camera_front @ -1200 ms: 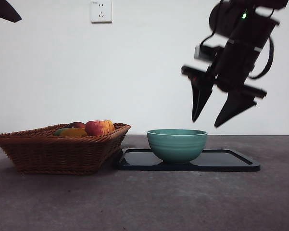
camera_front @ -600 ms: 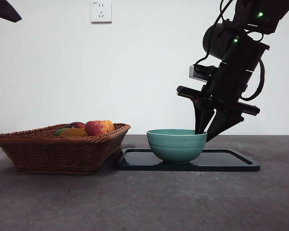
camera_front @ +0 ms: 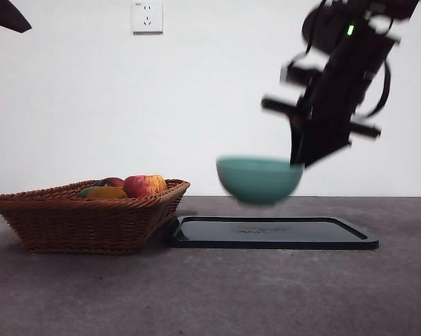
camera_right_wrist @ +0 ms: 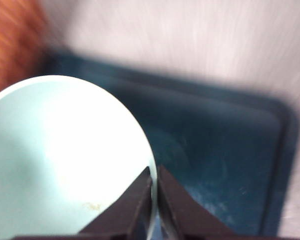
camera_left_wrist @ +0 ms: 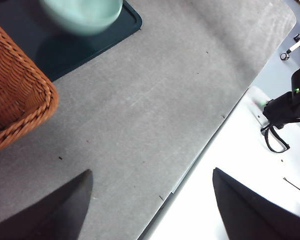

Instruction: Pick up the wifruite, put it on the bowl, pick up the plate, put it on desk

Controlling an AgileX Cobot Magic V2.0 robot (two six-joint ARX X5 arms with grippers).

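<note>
The right pincer [camera_front: 299, 157] clamped the bowl's [camera_front: 259, 179] rim, one jaw inside and one outside, and held the bowl in the air above the dark tray [camera_front: 273, 232], clear of it. The bowl's inside [camera_right_wrist: 65, 160] looked empty. The tray lay bare on the tabletop [camera_front: 210, 294], just beside the wicker basket [camera_front: 87, 217]. The basket held an apple [camera_front: 144, 185] and other fruit; the wifruite could not be picked out among them. The left pincer [camera_left_wrist: 150, 210] waited with jaws apart over the tabletop's edge.

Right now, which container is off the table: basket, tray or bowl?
The mint-teal bowl: the right gripper holds it by its rim above the dark tray; the basket sits on the desk.
</note>
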